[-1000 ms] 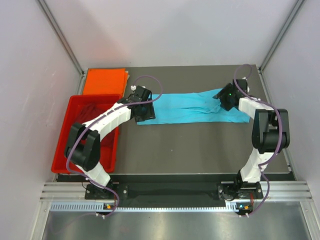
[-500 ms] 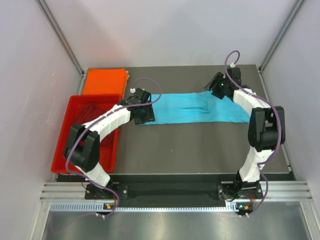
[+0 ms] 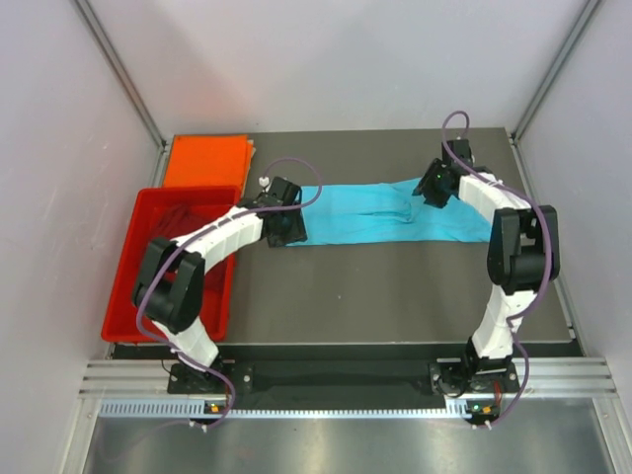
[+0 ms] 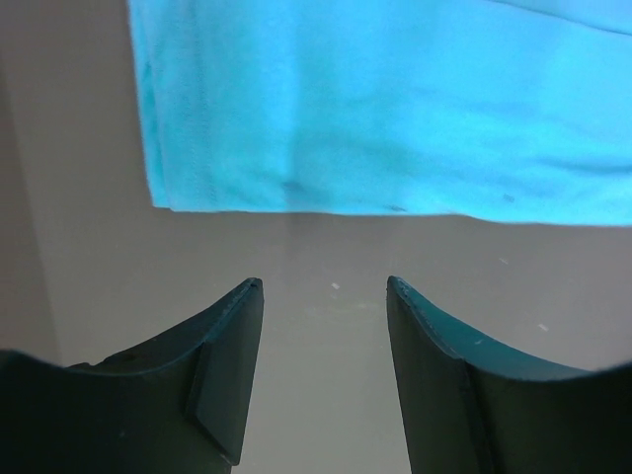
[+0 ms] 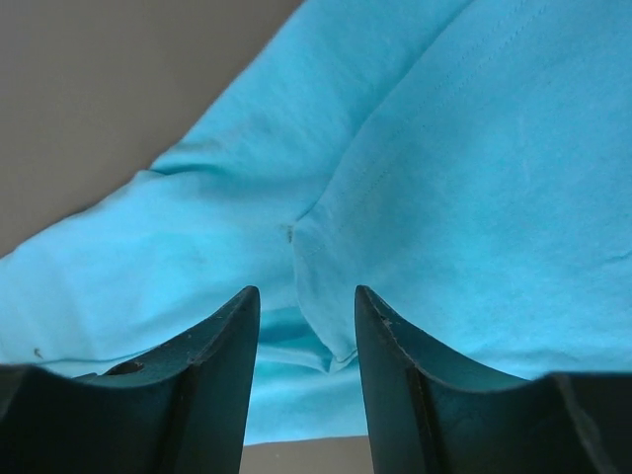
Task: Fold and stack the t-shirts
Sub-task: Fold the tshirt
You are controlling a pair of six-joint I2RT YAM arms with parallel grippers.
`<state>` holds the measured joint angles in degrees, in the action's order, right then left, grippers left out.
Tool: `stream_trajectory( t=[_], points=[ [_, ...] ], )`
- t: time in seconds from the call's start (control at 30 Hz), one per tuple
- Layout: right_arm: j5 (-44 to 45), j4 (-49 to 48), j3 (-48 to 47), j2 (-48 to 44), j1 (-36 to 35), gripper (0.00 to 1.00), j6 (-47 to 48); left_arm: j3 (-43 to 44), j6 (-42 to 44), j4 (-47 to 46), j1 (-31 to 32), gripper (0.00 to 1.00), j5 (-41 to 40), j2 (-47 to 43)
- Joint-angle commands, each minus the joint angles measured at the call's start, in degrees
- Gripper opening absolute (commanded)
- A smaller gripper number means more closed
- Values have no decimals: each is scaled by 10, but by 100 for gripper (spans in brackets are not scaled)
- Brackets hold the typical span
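Note:
The turquoise t-shirt (image 3: 375, 212) lies stretched in a long strip across the table. My left gripper (image 3: 286, 225) stands at its left end, open over bare table just short of the hem (image 4: 296, 193). My right gripper (image 3: 433, 188) is low over the shirt's back right part, jaws apart, with a folded corner of turquoise cloth (image 5: 341, 341) lying loose between the fingertips (image 5: 237, 316). The orange t-shirt (image 3: 205, 161) lies folded flat at the back left. The maroon t-shirt (image 3: 176, 219) sits crumpled in the red tray, partly hidden by my left arm.
The red plastic tray (image 3: 123, 296) stands along the table's left edge, next to my left arm. Grey walls and metal posts close in the back and both sides. Bare table surface (image 3: 375, 296) stretches between the shirt and the near edge.
My right gripper has barely moved over the turquoise shirt, and its jaws have narrowed. The left gripper has hardly moved.

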<state>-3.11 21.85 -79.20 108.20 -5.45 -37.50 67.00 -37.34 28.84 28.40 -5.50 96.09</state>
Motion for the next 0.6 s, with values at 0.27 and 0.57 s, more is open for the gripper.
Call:
stream_trajectory(
  t=[0.27, 0.57],
  points=[
    [-25, -53, -32, 77, -22, 40, -28, 1, -29, 41, -5, 57, -127, 72],
    [28, 3, -53, 4, -20, 52, -21, -27, -56, 76, -4, 54, -121, 26]
  ],
)
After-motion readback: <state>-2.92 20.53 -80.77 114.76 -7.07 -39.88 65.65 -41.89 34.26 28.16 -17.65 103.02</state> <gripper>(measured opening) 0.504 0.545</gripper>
